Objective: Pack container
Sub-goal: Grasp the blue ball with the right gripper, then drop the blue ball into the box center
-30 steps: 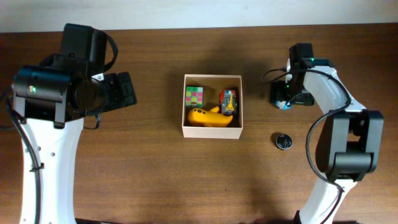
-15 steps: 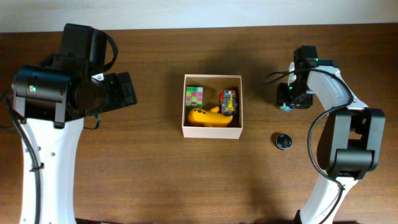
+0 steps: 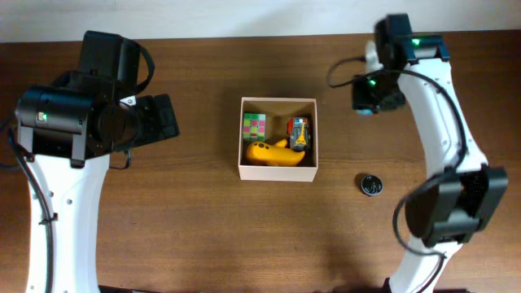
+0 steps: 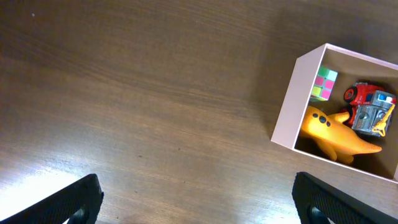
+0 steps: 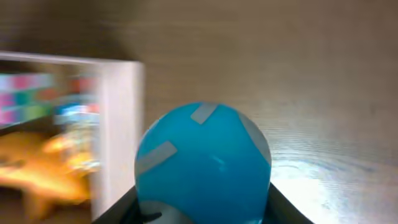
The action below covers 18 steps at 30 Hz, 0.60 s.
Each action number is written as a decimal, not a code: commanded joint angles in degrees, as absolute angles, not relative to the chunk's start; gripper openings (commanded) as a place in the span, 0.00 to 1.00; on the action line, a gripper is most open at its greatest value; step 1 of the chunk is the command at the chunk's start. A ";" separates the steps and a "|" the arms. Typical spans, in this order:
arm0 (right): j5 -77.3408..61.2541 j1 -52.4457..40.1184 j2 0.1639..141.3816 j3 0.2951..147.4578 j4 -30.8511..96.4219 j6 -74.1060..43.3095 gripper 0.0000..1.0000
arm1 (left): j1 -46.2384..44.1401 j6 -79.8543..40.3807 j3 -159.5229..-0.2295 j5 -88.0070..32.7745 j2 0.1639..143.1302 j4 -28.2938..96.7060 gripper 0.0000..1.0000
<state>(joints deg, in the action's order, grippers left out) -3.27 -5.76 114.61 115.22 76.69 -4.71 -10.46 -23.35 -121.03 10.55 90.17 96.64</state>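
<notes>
The container (image 3: pixel 278 173) is a white-walled square box at mid-table, seen too in the left wrist view (image 4: pixel 291 106) and blurred in the right wrist view (image 5: pixel 121 124). Inside lie a pink-green checkered cube (image 3: pixel 254 126), a yellow toy (image 3: pixel 273 153) and a red-grey toy truck (image 3: pixel 299 133). My right gripper (image 3: pixel 370 102) is shut on a blue ball-shaped toy with grey patches (image 5: pixel 202 162), held above the table to the right of the container's back corner. My left gripper (image 4: pixel 199 208) stands wide open over bare wood, left of the container, holding nothing.
A small black round object (image 3: pixel 371 185) lies on the table to the right of the container's front corner. The brown wooden table (image 3: pixel 187 228) stretches around the box. The table's far edge runs along the top of the overhead view.
My right gripper has closed on the blue toy and lifted it, moving toward the back of the table and slightly left. The left arm has not moved.
</notes>
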 commanded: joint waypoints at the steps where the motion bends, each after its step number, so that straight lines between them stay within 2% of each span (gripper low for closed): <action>1: -6.09 -11.73 111.31 118.30 77.60 -4.93 0.42 | -10.22 -22.63 -121.45 10.96 89.91 96.68 0.99; 8: -6.87 -21.61 113.38 118.17 76.64 -4.99 0.43 | -10.22 -22.63 -121.45 10.96 89.91 96.68 0.99; 18: -6.90 -25.50 122.43 117.54 73.82 -7.38 0.43 | -10.22 -22.63 -121.45 10.96 89.91 96.68 0.99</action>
